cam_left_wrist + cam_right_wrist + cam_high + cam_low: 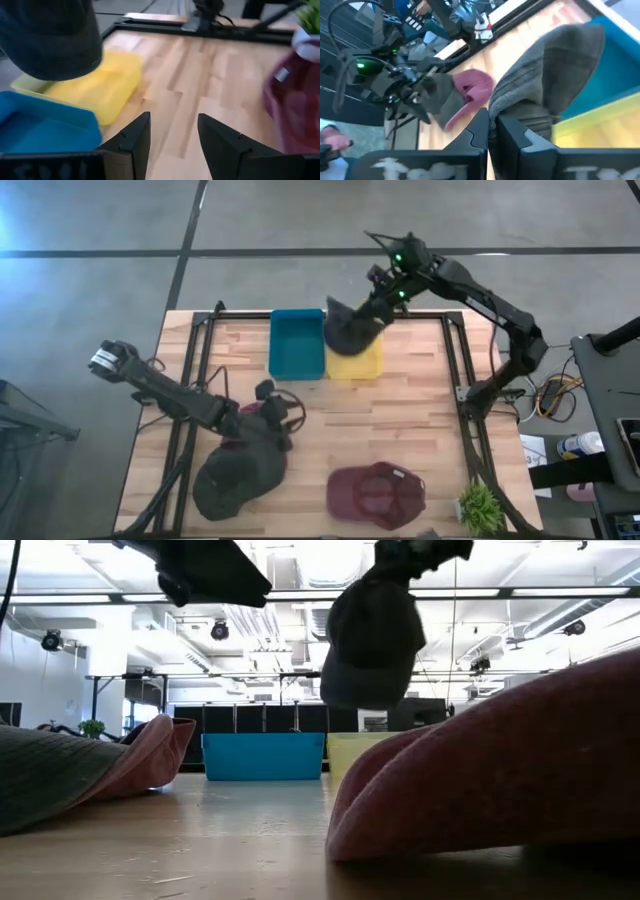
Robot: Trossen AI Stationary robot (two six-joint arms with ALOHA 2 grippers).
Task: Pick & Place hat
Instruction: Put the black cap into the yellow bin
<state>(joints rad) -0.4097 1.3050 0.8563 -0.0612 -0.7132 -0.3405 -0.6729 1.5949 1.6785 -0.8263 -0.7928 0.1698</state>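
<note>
High view: the right gripper point(372, 308) holds a dark grey hat point(350, 330) in the air above the yellow bin point(357, 363) at the far side of the tabletop point(400, 430).

From the right wrist view, that gripper's fingers are pinched tight on the fabric at the hat's edge, and the hat hangs below them, clear of the bin, with the blue bin point(296, 343) just beside the yellow one. The left gripper point(268, 395), fingers spread and empty, moves well above the tabletop, just left of the middle, beside a dark olive hat point(235, 480) and what appears to be a maroon one partly hidden under the arm. Another maroon hat point(377, 494) lies near the front edge, with a small green plant point(480, 506) at the corner.
</note>
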